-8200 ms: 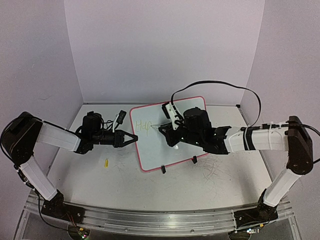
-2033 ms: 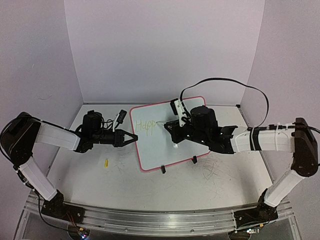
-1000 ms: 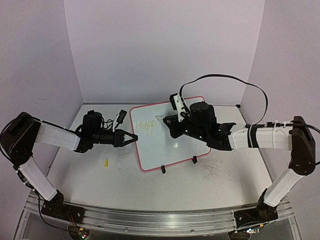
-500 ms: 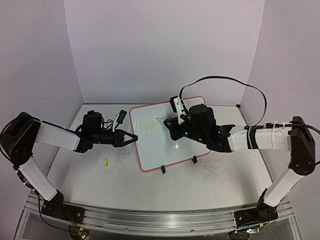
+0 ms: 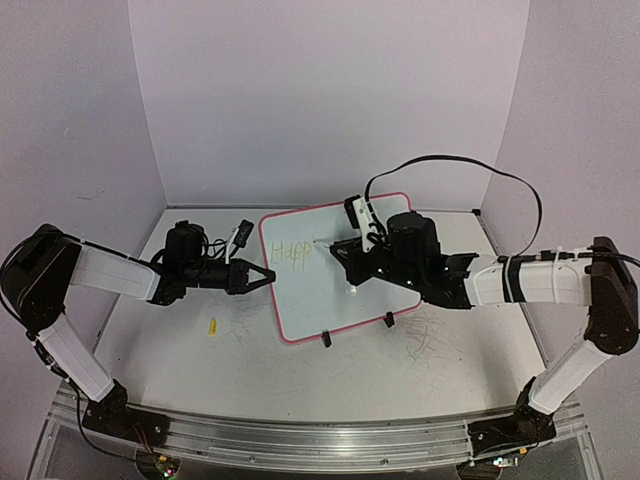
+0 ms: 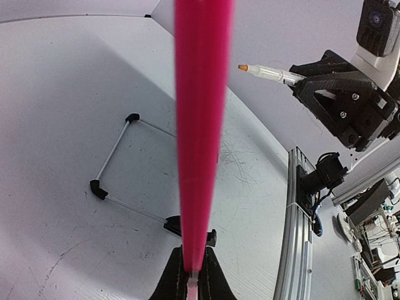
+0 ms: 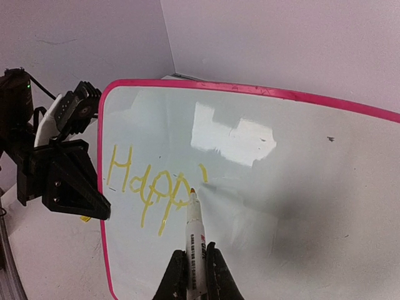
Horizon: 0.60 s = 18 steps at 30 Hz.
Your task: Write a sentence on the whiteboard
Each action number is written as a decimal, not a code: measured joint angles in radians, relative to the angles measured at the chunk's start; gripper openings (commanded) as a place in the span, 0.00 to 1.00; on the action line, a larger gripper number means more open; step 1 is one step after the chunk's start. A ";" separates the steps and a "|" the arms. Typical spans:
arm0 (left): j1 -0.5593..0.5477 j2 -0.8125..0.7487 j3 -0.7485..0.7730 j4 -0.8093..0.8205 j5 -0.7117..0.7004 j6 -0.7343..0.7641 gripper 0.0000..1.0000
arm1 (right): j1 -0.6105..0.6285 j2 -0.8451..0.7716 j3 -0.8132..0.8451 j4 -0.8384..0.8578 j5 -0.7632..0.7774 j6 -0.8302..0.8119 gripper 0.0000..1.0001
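**A:** Where's the whiteboard [image 5: 320, 300]?
**B:** Mid tabletop [image 5: 250, 370], btwn the 2 arms. Propped at a tilt on its black feet [image 5: 326, 340].
**A:** And the left claw [image 5: 268, 278]?
**B:** Clamped tight on the board's left pink rim. Wrist cam shows both fingers pressed on the edge.
**A:** Right claw [image 5: 345, 256]?
**B:** Pinching a marker [image 7: 194, 231], tip at the board face just right of the last letter. Touching or not, can't tell.
**A:** What's the writing [image 7: 150, 184] say?
**B:** Yellow "Happ" + a short stroke, upper-left part of the board. Also a small yellow bit [image 5: 212, 325] lies on the tabletop, left of the board, apart from it.
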 measured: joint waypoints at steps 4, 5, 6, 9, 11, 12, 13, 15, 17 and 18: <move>0.000 0.000 0.000 0.000 0.000 0.000 0.00 | 0.000 0.009 0.000 0.001 -0.002 0.000 0.00; 0.000 0.000 0.000 0.000 0.000 0.000 0.00 | 0.000 0.015 0.000 0.000 0.000 0.001 0.00; 0.000 0.000 0.000 0.000 0.000 0.000 0.00 | 0.000 0.021 0.000 0.000 0.004 0.001 0.00; 0.000 0.000 0.000 -0.002 -0.001 -0.001 0.00 | 0.000 0.038 0.001 -0.001 0.016 0.005 0.00; 0.000 0.000 0.000 -0.003 -0.001 0.000 0.00 | 0.002 0.040 0.003 -0.001 0.024 0.005 0.00; 0.000 0.000 0.001 -0.003 -0.001 0.000 0.00 | 0.004 0.040 0.005 -0.002 0.027 0.007 0.00; 0.000 0.000 0.001 -0.003 -0.001 0.000 0.00 | 0.004 0.040 0.006 -0.004 0.029 0.007 0.00; 0.000 0.000 0.002 -0.004 -0.001 0.000 0.00 | 0.004 0.040 0.006 -0.006 0.030 0.008 0.00; 0.000 0.000 0.005 -0.007 -0.001 0.000 0.00 | 0.004 0.040 0.006 -0.008 0.030 0.009 0.00; 0.000 0.000 0.007 -0.010 -0.001 0.000 0.00 | 0.004 0.040 0.006 -0.008 0.030 0.010 0.00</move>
